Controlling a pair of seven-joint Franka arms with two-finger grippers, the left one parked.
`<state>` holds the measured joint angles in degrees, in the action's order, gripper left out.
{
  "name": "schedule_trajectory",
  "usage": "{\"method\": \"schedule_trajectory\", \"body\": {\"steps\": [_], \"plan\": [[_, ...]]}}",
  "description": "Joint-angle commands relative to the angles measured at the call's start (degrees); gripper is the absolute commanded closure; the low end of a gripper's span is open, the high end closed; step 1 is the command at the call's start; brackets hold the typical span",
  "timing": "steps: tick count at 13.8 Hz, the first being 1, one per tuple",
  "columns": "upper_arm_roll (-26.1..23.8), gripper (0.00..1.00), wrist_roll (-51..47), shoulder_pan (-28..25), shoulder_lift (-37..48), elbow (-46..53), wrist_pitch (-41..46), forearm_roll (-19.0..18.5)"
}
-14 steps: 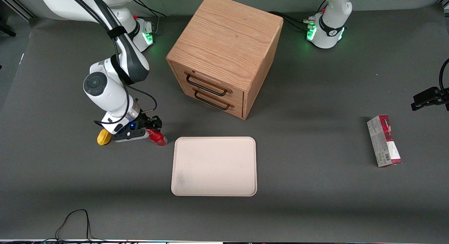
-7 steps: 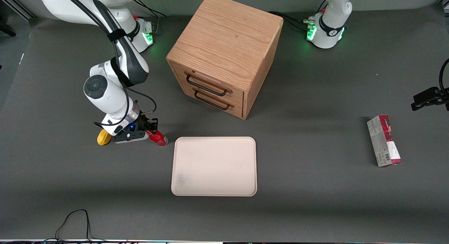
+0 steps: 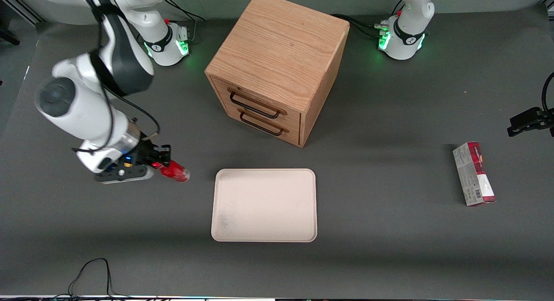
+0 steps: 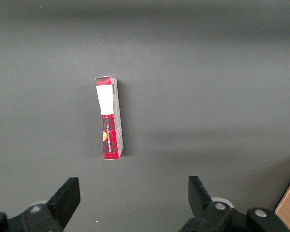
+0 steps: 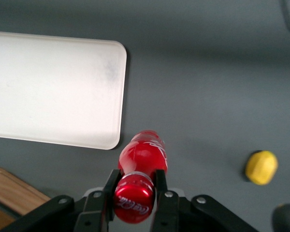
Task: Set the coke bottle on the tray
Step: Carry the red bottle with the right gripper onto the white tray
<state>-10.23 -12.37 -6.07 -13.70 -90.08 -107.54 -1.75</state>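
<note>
My right gripper [image 3: 159, 160] is shut on the neck of the small red coke bottle [image 3: 174, 171] and holds it lifted above the table, toward the working arm's end from the tray. In the right wrist view the gripper [image 5: 134, 186] clamps the bottle [image 5: 144, 154] just under its red cap, with the body hanging over bare table. The cream tray [image 3: 264, 204] lies flat in front of the wooden cabinet, nearer the front camera; it also shows in the right wrist view [image 5: 53, 87]. The bottle is beside the tray, not over it.
A wooden two-drawer cabinet [image 3: 277, 67] stands farther from the front camera than the tray. A yellow lemon-shaped lump [image 5: 261, 167] lies on the table below the arm. A red-and-grey carton [image 3: 473, 173] lies toward the parked arm's end.
The gripper has risen from the table with the bottle in it and swung toward the working arm's end. The yellow lump is now hidden under the arm in the front view.
</note>
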Motion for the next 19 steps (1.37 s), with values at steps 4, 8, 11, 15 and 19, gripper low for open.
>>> {"method": "schedule_trajectory", "body": {"steps": [4, 8, 11, 15, 19], "plan": [[-3.74, 1.00, -4.15, -0.26, -12.20, 26.49, 10.69, -4.93], [-8.31, 1.00, -6.08, -0.44, -22.22, 35.66, 7.98, -5.37], [-9.02, 1.00, -6.43, -1.75, -26.01, 35.24, -0.01, -6.51], [-9.02, 1.00, -9.06, -3.33, -30.41, 30.60, -8.53, -13.26], [-9.11, 1.00, -9.52, -3.69, -34.02, 28.47, -13.66, -15.30]]}}
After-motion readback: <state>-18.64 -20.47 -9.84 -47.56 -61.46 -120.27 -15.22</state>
